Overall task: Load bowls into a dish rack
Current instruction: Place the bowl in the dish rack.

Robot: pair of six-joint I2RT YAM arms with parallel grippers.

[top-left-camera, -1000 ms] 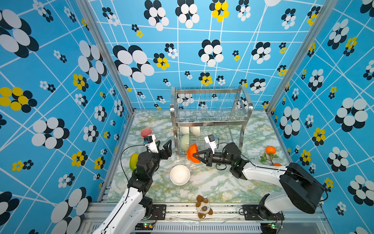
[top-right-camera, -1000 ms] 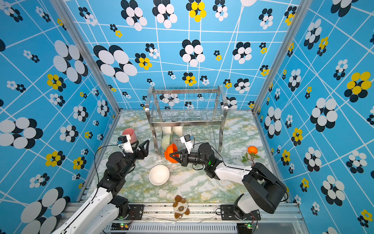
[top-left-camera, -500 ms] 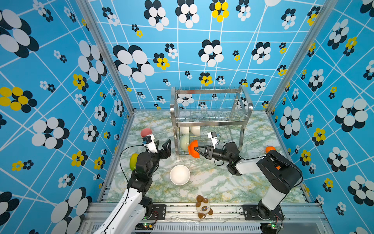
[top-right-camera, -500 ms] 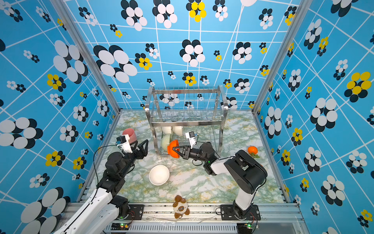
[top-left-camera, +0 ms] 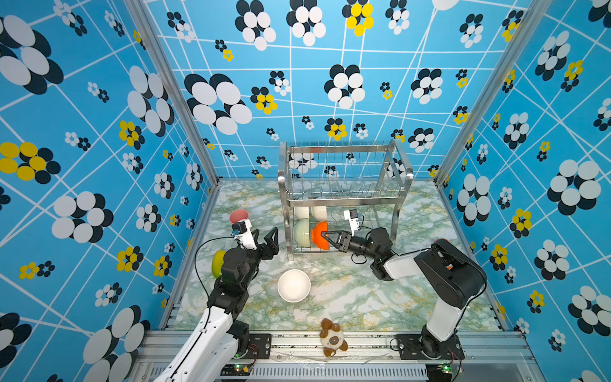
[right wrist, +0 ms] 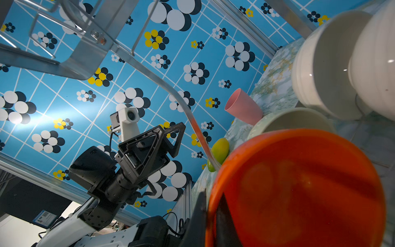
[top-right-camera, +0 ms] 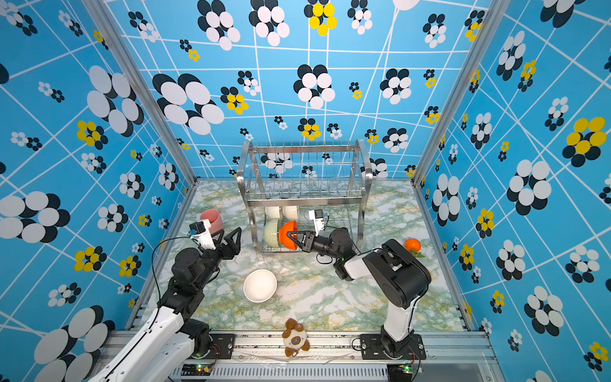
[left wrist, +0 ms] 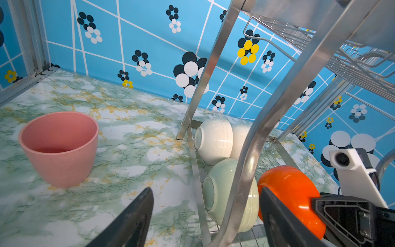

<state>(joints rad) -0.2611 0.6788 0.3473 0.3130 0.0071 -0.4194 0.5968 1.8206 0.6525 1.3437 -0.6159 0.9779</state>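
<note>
A glossy bright orange bowl (top-left-camera: pixel 318 231) is gripped at its rim by the right gripper (top-left-camera: pixel 325 235), whose jaws are closed on it; in the right wrist view one dark finger (right wrist: pixel 225 216) is seen inside the bowl and the other against its outer wall; the bowl is stood on edge, its opening turned back toward the pincer, inside the lower tier of the dish rack (top-left-camera: pixel 347 201).

Just past the held bowl, a pale sage green bowl (top-left-camera: pixel 301 233) is stood on edge the same way; whether the two touch cannot be told; farther off and to one side of the pincer's line, two cream-white bowls (left wrist: pixel 213 139) are leaned together at the back of the same tier.

The right arm is stretched low and nearly level over the table (top-left-camera: pixel 363 297), its forearm reaching into the rack from the front corner.

Beyond the green bowl and the rack's curved side frame, the left gripper (top-left-camera: pixel 264 236) is held with jaws spread wide and nothing between them, pointed at the rack; a pink cup (top-left-camera: pixel 238 215) is stood just behind it.

Well apart from both pincers, a third cream-white bowl (top-left-camera: pixel 293 285) is set upright on the table.
</note>
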